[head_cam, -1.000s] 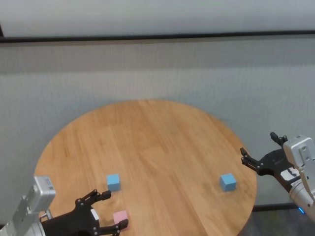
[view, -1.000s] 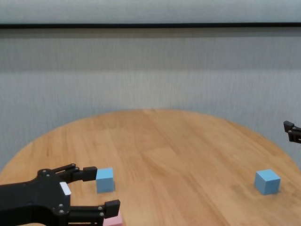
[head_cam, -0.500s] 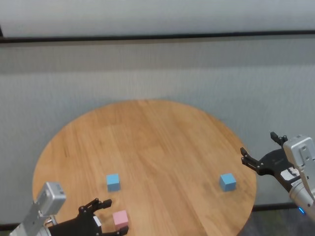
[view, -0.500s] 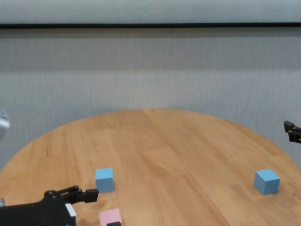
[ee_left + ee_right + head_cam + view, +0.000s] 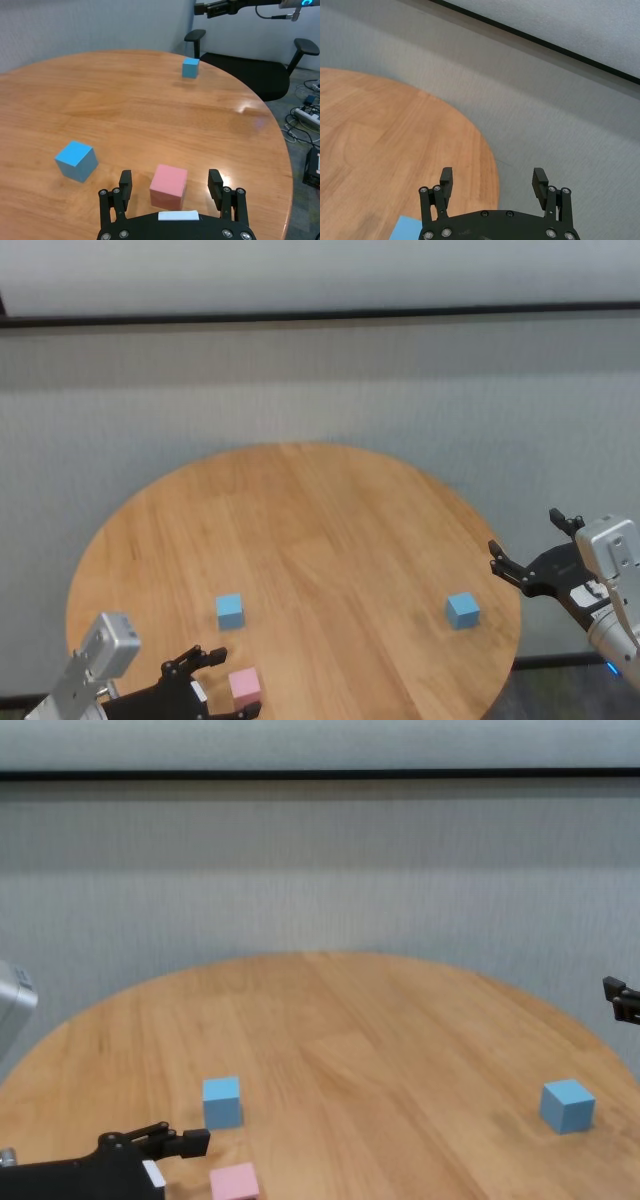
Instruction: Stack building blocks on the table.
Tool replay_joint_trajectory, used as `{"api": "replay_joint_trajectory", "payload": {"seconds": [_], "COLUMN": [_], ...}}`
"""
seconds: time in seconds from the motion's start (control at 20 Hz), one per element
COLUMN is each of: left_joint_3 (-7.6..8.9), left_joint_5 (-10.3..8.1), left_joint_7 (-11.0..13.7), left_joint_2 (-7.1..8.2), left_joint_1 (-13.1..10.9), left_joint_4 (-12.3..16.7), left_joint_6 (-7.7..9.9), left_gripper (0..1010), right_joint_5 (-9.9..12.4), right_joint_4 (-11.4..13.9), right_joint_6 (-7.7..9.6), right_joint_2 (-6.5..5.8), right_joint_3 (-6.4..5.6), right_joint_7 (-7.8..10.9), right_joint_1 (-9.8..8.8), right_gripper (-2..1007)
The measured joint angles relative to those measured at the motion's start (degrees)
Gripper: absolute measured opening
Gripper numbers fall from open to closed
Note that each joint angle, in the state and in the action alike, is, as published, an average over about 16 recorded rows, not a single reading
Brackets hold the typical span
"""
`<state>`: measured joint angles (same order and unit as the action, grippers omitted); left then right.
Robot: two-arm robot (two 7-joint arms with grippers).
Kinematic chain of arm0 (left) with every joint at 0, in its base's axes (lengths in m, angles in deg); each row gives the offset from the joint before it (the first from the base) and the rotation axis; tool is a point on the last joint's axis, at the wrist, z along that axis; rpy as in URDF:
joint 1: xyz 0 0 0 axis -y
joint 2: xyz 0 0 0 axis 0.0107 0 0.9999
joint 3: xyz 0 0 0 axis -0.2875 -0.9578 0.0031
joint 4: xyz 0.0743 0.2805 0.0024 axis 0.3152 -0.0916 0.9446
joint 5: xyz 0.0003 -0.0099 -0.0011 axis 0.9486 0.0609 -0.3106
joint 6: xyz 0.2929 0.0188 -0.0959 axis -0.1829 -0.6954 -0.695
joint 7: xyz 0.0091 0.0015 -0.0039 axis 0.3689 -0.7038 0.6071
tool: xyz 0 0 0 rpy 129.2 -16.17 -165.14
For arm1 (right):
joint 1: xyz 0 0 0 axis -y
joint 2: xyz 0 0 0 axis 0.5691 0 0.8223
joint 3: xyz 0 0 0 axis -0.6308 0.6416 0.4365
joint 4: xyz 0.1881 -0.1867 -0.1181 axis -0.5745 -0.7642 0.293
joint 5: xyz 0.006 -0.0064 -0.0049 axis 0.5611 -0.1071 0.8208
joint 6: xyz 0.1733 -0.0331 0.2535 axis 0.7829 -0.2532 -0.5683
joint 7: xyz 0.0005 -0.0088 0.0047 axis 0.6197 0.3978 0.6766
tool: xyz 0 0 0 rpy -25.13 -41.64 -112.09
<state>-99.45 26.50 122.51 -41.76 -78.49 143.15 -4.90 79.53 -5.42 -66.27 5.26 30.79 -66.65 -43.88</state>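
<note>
The round wooden table [image 5: 320,520] holds three cubes. A pale pink block [image 5: 244,685] lies near the front left edge, a light blue block [image 5: 230,611] just behind it, and a second light blue block [image 5: 462,610] at the right. My left gripper [image 5: 236,680] is open, with its fingers on either side of the pink block [image 5: 169,186] and not touching it. In the left wrist view the nearer blue block [image 5: 76,160] lies beside it. My right gripper [image 5: 525,532] is open and empty, just off the table's right edge, close to the right blue block [image 5: 567,1106].
A grey wall runs behind the table. The left wrist view shows a black office chair [image 5: 260,70] and floor cables [image 5: 305,112] beyond the table's far edge. The table's middle [image 5: 340,1040] is bare wood.
My left gripper has come down closer to the table top, by the pink block. The right arm and all three blocks have not moved.
</note>
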Motion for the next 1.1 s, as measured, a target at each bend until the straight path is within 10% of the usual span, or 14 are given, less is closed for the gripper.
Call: {"api": "replay_joint_trajectory", "payload": {"seconds": [1.1], "left_joint_3": [1.1], "left_joint_5": [3.1], "left_joint_7": [-2.5], "left_joint_2": [-1.52], "left_joint_1": [-0.4], "left_joint_4": [-0.4], "left_joint_6": [-0.71], "left_gripper": [999], "right_joint_5": [0.0], "right_joint_4": [0.0], "right_joint_6": [0.0], "right_joint_2": [0.0], "right_joint_3": [0.0], "right_joint_7": [0.0], "right_joint_1": [0.0], "right_gripper": [1001]}}
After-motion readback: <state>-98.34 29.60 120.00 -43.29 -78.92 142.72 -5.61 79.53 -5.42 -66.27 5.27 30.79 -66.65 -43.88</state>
